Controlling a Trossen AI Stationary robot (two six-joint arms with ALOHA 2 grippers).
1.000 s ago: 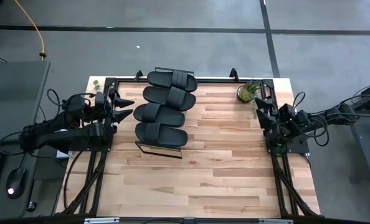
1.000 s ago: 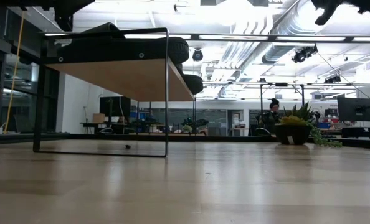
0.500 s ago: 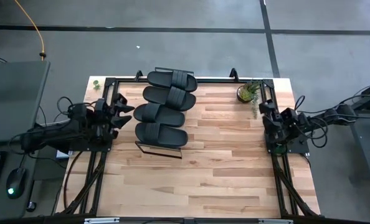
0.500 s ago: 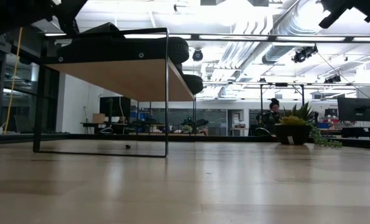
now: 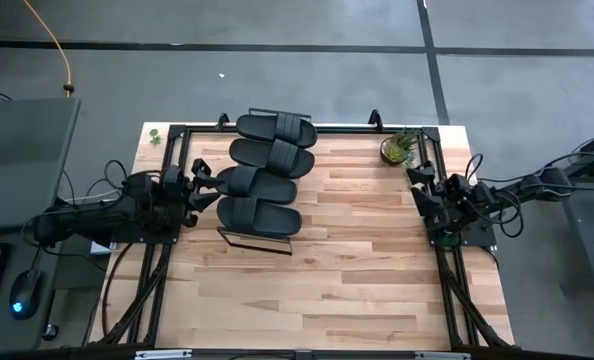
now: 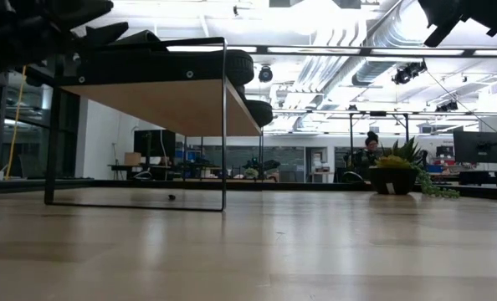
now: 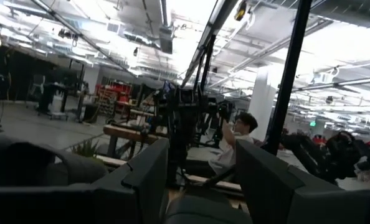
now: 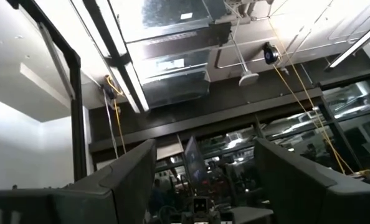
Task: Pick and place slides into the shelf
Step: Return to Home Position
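- A grey rectangular desk (image 5: pixel 27 150) is sitting at the far left of the high view, outside the table, with a dark computer mouse (image 5: pixel 22 297) lying on it near the lower left.
- The left arm is reaching in from the left edge at mid-height. The left gripper (image 5: pixel 208 184) is hovering just beside the near ends of the two lower sandals, with its two dark fingers (image 7: pixel 144 180) spread apart and holding nothing.
- Four matching black matte rubber slides (image 5: pixel 259 183) with wide ribbed straps are lying side by side in a column, left of centre in the upper half of the high view. All four are resting on the shelf.
- The long light-wood plank shelf (image 6: pixel 166 97) on its thin black metal frame is standing on the light slatted wooden tabletop (image 5: pixel 357 280). In the low view its underside is filling the upper left, with the sandals showing above it.
- A small green potted plant (image 5: pixel 397 149) in a dark round pot is standing near the table's upper right corner, well apart from the shelf.
- The right gripper (image 5: pixel 417 186) is hanging at the table's right edge, just below the plant, with its fingers (image 8: pixel 132 177) apart and empty.
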